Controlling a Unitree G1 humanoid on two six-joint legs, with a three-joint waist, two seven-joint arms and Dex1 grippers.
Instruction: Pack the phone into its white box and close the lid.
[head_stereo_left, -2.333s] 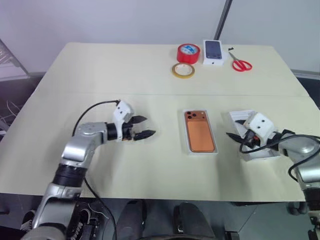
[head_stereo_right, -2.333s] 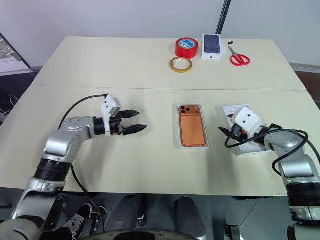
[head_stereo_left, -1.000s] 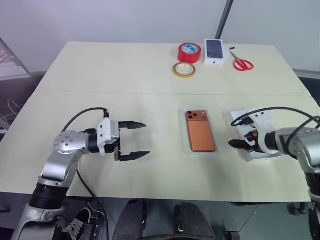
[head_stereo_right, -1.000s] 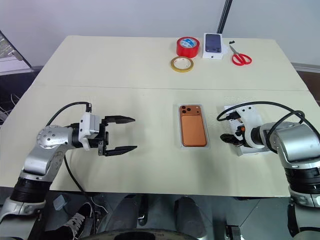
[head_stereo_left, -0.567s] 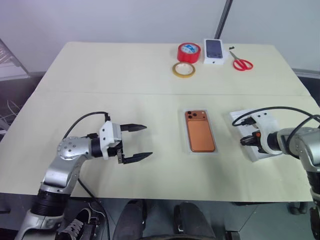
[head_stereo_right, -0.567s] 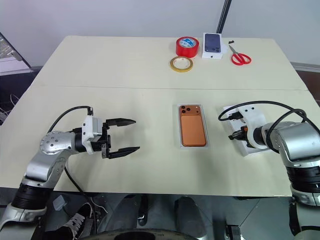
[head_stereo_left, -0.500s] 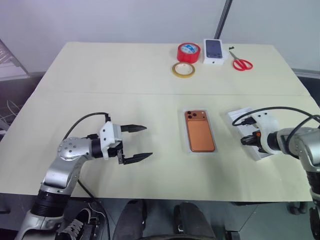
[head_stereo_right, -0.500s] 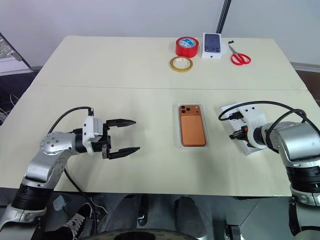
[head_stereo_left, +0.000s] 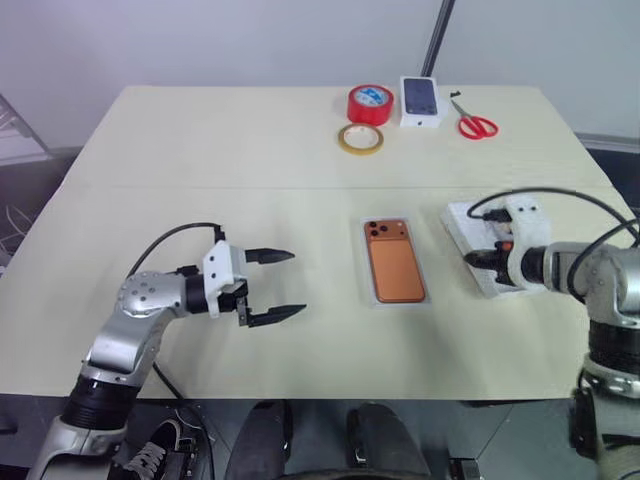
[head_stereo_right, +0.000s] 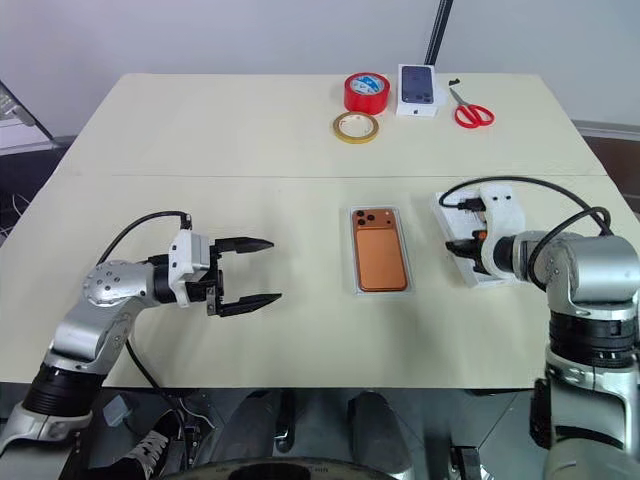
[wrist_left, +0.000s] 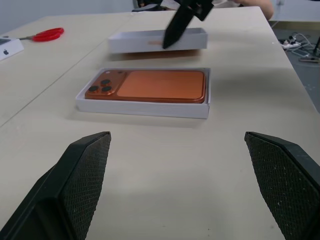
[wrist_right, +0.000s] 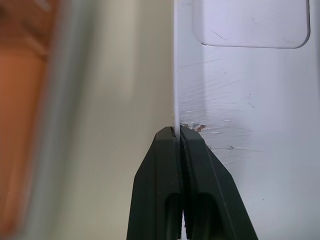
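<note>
The orange phone (head_stereo_left: 394, 270) lies back up in the shallow white box (wrist_left: 145, 107) at the table's middle. To its right is the white lid (head_stereo_left: 462, 222), tilted a little. My right gripper (head_stereo_left: 472, 262) is shut on the lid's left wall; the right wrist view shows the thin white edge pinched between the fingertips (wrist_right: 166, 142). My left gripper (head_stereo_left: 296, 284) hovers left of the box, open and empty, pointing at the phone. In the left wrist view the phone (wrist_left: 150, 85) sits between its wide-spread fingers (wrist_left: 82, 165), with the lid (wrist_left: 150, 41) behind it.
At the table's far edge are a red tape roll (head_stereo_left: 370, 103), a yellow tape ring (head_stereo_left: 360, 139), a small white box printed with a dark phone (head_stereo_left: 421, 101) and red scissors (head_stereo_left: 475, 123). Bare tabletop lies between the left gripper and the box.
The right gripper has shut on the lid's edge and carried it slightly up and toward the phone. The left gripper has moved a little and opened wider.
</note>
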